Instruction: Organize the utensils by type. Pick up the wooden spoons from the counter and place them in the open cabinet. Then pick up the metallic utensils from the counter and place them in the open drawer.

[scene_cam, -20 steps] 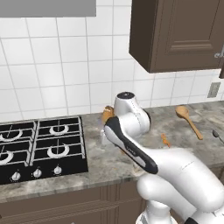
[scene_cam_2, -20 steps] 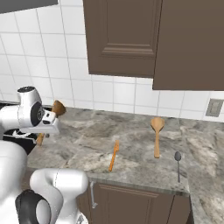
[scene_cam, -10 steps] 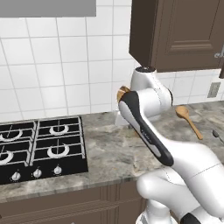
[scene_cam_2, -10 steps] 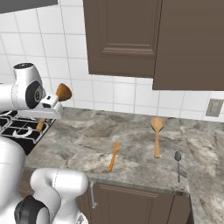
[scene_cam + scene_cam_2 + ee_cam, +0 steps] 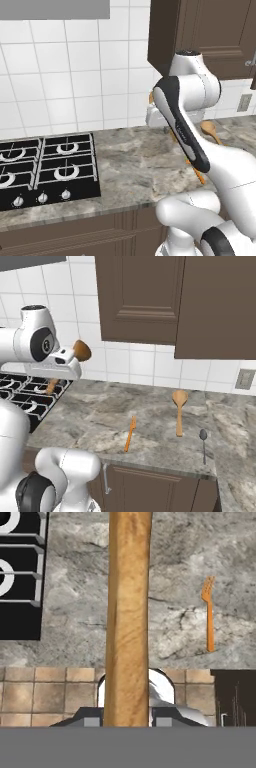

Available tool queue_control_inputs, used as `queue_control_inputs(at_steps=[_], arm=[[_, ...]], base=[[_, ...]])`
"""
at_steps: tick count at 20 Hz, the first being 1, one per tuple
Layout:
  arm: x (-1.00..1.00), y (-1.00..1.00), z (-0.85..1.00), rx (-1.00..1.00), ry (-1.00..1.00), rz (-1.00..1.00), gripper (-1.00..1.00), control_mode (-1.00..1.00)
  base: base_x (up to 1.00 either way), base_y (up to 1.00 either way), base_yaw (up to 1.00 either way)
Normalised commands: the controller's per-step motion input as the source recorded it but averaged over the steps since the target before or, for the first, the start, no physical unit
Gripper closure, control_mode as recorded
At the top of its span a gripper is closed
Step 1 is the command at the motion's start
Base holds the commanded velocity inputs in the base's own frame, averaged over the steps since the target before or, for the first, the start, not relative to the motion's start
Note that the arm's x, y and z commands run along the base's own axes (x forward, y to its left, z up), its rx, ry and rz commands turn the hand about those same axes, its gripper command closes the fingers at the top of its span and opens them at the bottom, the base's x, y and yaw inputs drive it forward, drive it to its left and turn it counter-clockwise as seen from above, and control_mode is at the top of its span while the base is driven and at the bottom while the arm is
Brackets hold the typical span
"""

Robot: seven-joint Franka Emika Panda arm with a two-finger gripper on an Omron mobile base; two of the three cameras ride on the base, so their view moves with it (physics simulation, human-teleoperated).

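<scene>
My gripper [image 5: 69,363] is shut on a tan wooden spoon [image 5: 81,350] and holds it high above the counter [image 5: 100,411], bowl up toward the tiled wall. In the hand view the spoon's handle [image 5: 128,612] runs straight up from between the fingertips [image 5: 92,722]. A second wooden spoon [image 5: 179,406] lies on the counter near the wall. The slim orange utensil [image 5: 130,433] lies near the front edge, also seen as a fork [image 5: 209,612]. Right of them lies the thin dark utensil [image 5: 203,442]. Dark brown wall cabinets [image 5: 210,35] hang above; their insides are hidden. The open drawer is out of view.
A black gas stove [image 5: 45,165] fills the left of the counter. The tiled wall [image 5: 75,75] rises behind it. Lower cabinet fronts with a handle [image 5: 106,478] sit below the counter edge. A wall outlet [image 5: 244,379] is at the far right.
The arm has risen and swung right from near the stove's edge, carrying the wooden spoon up toward the wall cabinets. The utensils on the counter have not moved.
</scene>
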Motion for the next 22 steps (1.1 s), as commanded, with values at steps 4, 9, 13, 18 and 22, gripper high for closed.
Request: queue_control_inputs(at_steps=[4, 9, 13, 18, 22], arm=[[-0.16, -0.41, 0.01, 0.0, -0.03, 0.07, 1.0, -1.0], [-0.35, -0.65, 0.1, 0.0, -0.12, 0.0, 1.0, -1.0], [-0.08, -0.62, 0.0, 0.0, -0.06, 0.08, 1.0, -1.0], [-0.18, -0.45, 0.24, -0.02, -0.2, 0.07, 1.0, -1.0], [-0.21, -0.09, 0.58, 0.0, -0.09, -0.01, 1.0, -1.0]], base=[[0.0, 0.0, 0.0], [0.0, 0.0, 0.0], [0.0, 0.0, 0.0], [0.0, 0.0, 0.0], [0.0, 0.0, 0.0]])
